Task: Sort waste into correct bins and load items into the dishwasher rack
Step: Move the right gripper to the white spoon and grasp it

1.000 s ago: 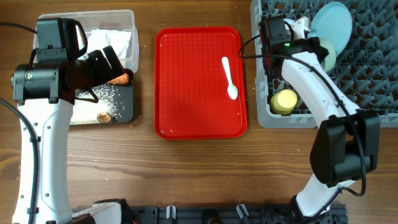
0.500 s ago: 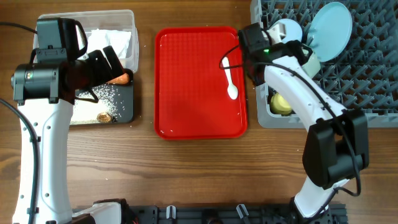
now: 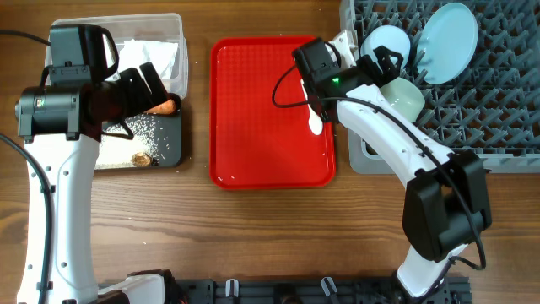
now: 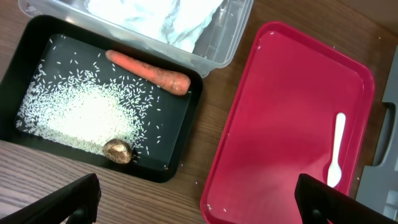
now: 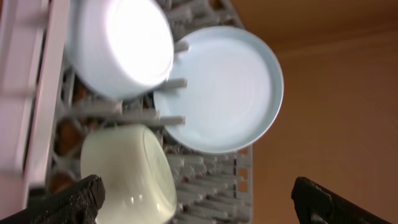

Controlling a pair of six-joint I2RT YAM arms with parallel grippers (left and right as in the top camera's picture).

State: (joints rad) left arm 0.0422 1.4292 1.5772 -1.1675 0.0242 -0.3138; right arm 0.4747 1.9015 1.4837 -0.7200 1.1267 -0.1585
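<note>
One item is not racked yet: the white spoon (image 3: 315, 127) lies on the right side of the red tray (image 3: 253, 110), partly hidden under the right arm.

Overhead: the right gripper (image 3: 381, 63) hovers at the rack's (image 3: 498, 110) left edge, near the pale blue bowl (image 3: 384, 42). The plate (image 3: 447, 29) stands on edge at the far side and the mint-green bowl (image 3: 405, 97) sits just nearer. The left gripper (image 3: 145, 87) hangs over the bins. The clear tub (image 3: 173, 25) holds napkins (image 3: 152, 55). The black tub (image 3: 164, 148) holds rice (image 3: 143, 127), a carrot (image 3: 164, 107) and a brown lump (image 3: 142, 158).

Left wrist: the left gripper (image 4: 199, 202) has its fingers spread wide, nothing between them. The waste is in its tubs. The spoon is alone on the tray, handle pointing far.

Right wrist: the right gripper (image 5: 199, 205) is released, fingers wide and empty, facing the racked dishes.

Risks, as I judge them:
- The spoon is thin and flat on a slick tray, so a pinch may skid it or miss.
- The arm partly blocks the overhead view of it.
- A swing could knock the bowls.
- The spoon could slip between the pegs.

Surface: a wood-grain table (image 3: 253, 236), brown, with the tubs, tray and rack on it. No more of the room shows.
</note>
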